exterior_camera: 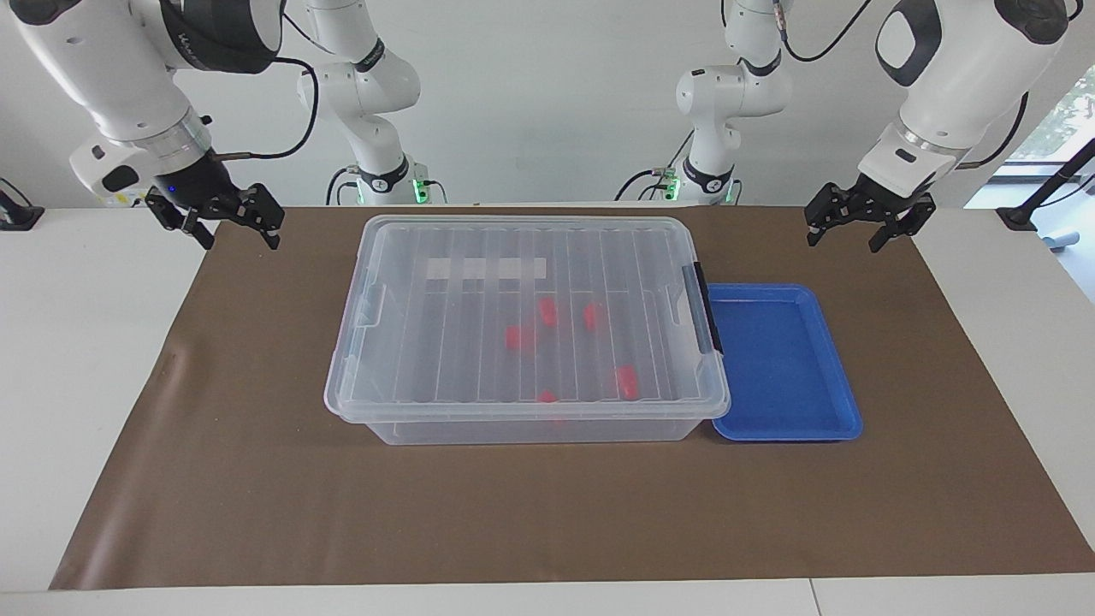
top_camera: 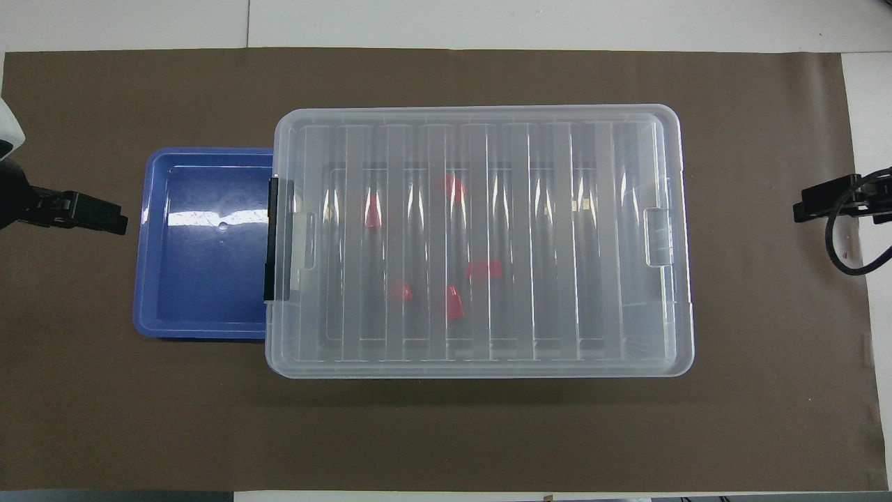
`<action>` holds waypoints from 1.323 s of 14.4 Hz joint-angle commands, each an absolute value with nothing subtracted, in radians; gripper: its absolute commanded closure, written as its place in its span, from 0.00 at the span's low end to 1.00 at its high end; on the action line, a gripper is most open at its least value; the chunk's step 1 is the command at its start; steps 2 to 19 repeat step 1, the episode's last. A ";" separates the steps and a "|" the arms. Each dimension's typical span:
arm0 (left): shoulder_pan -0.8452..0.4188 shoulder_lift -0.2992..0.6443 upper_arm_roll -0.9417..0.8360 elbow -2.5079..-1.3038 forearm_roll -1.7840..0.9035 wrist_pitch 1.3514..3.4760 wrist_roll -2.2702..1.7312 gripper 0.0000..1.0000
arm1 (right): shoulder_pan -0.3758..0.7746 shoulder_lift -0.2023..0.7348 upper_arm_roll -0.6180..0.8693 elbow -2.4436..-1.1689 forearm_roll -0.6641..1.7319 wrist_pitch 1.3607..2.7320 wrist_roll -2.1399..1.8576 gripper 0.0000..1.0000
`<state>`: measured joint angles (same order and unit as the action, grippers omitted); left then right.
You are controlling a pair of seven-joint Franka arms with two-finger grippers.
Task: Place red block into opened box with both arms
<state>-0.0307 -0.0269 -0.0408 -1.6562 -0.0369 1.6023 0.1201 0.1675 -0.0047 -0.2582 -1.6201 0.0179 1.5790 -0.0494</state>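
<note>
The box (exterior_camera: pixel 428 342) is a large clear bin in the middle of the brown mat, with its ribbed lid lying on top (top_camera: pixel 613 244). Several red blocks (exterior_camera: pixel 547 310) lie inside on its floor, seen through the lid (top_camera: pixel 454 303). My right gripper (exterior_camera: pixel 238 235) hangs open and empty over the mat's edge at the right arm's end (top_camera: pixel 812 206). Open and empty too, my left gripper (exterior_camera: pixel 844 239) hangs over the mat at the left arm's end (top_camera: pixel 104 217), near the blue tray's corner. Neither gripper touches the box.
A shallow blue tray (exterior_camera: pixel 783 359) with nothing in it lies against the box's dark latch handle (exterior_camera: pixel 707 308) at the left arm's end (top_camera: pixel 202 279). The brown mat (exterior_camera: pixel 513 513) covers most of the white table.
</note>
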 commanded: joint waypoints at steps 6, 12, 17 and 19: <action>-0.020 -0.051 -0.043 -1.674 -0.052 1.597 0.138 0.00 | 0.166 -0.002 -0.256 -1.608 0.021 1.565 -0.055 0.00; -0.020 -0.051 -0.043 -1.674 -0.052 1.597 0.138 0.00 | 0.166 -0.002 -0.256 -1.608 0.021 1.565 -0.055 0.00; -0.020 -0.051 -0.043 -1.674 -0.052 1.597 0.138 0.00 | 0.166 -0.002 -0.256 -1.608 0.021 1.565 -0.055 0.00; -0.020 -0.051 -0.043 -1.674 -0.052 1.597 0.138 0.00 | 0.166 -0.002 -0.256 -1.608 0.021 1.565 -0.055 0.00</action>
